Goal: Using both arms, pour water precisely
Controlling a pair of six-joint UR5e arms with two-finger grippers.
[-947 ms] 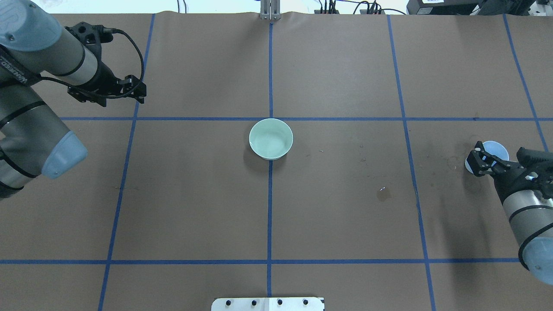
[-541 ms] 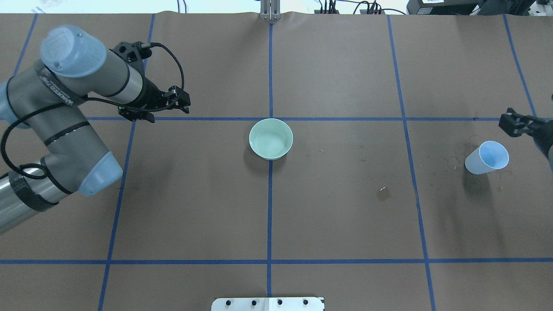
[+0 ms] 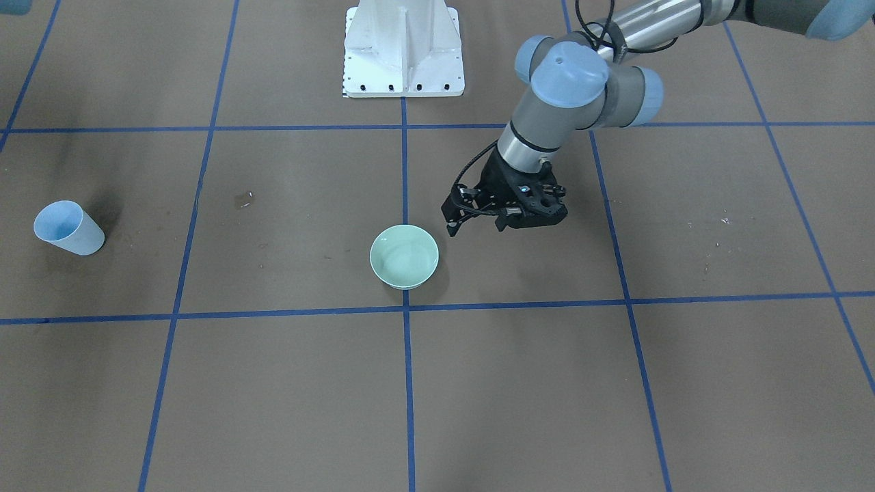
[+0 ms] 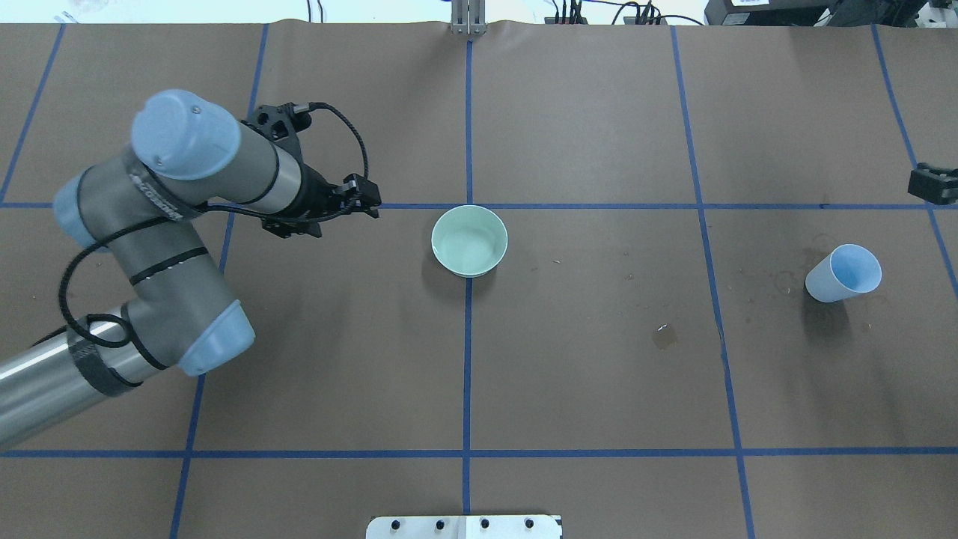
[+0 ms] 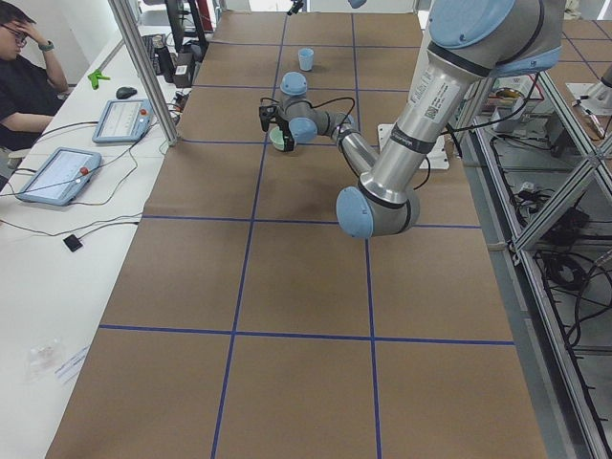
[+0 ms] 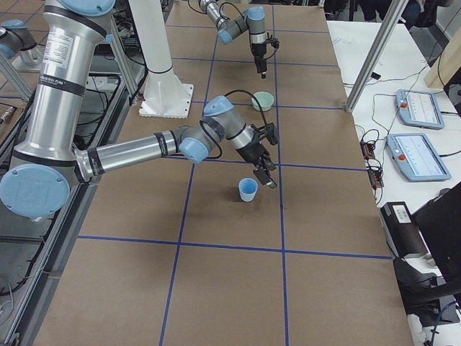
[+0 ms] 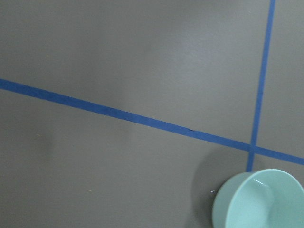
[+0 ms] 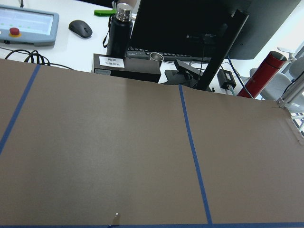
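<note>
A mint-green bowl stands at the table's centre; its inside shows only faint reflections. It sits at the lower right of the left wrist view. My left gripper is open and empty, just left of the bowl and apart from it. A light-blue cup stands upright at the right. My right gripper is open and empty at the view's right edge, beyond the cup. A small shiny puddle of water lies on the paper.
The white pedestal stands at the robot's side. Beyond the far table edge are a black bottle, a monitor stand and control tablets. An operator sits at the side desk. Water stains ring the cup.
My left arm has swung right, bringing its gripper close to the bowl. My right gripper has left the cup, which stays standing, and has drawn back to the far right edge.
</note>
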